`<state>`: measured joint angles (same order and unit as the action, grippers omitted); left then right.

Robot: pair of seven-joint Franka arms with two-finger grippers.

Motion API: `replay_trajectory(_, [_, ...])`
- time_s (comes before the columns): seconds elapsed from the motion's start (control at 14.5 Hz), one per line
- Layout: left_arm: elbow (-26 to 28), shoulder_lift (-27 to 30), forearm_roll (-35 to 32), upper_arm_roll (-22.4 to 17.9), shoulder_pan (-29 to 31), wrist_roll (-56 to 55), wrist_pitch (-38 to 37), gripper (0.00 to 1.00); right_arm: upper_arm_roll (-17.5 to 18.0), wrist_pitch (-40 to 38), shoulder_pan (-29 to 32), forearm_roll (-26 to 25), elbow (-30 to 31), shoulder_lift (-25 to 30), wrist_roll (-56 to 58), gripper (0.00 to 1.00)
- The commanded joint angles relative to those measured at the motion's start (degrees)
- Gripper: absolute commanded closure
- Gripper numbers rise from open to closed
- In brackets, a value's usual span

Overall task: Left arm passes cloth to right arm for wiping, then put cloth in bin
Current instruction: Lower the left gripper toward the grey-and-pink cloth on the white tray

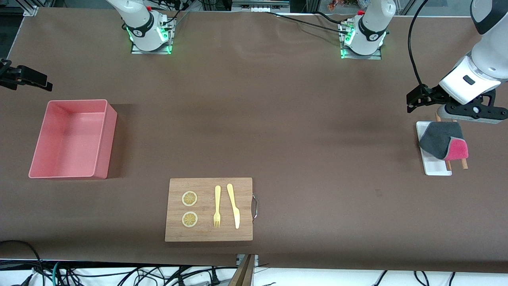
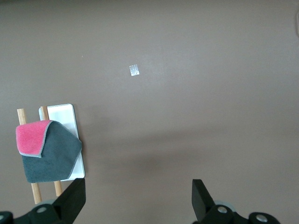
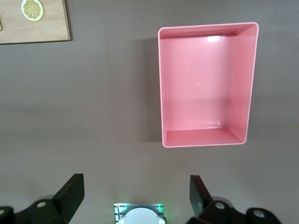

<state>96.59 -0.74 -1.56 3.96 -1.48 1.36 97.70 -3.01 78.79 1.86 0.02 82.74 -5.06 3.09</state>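
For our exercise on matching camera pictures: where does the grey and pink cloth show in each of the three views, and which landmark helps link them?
Front view: the cloth lies on the white tray at the left arm's end of the table, under the left pincer.
Left wrist view: the cloth lies across two wooden sticks and the tray.
Right wrist view: not in it.
Shared landmark: the white tray.

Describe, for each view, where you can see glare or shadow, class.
Front view: the bin casts a dark shadow toward the wooden board; green lights glow at both arm bases. Right wrist view: a white glare patch sits on the bin's inner wall. Left wrist view: soft, even light, a faint shadow beside the cloth.
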Motion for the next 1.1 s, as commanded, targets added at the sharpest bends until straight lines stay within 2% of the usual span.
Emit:
replay_trajectory(0.0, [-1.76,-1.01,0.33,0.61,0.95,1.01,-0.49,0.0,0.37,-0.13,0.25,-0.38,-1.45,-0.65,-0.28,0.0])
replay_trajectory(1.04, [-1.85,-1.45,0.33,0.35,0.87,0.49,-0.67,0.0,0.37,-0.13,0.33,-0.29,-1.88,-1.18,-0.19,0.0])
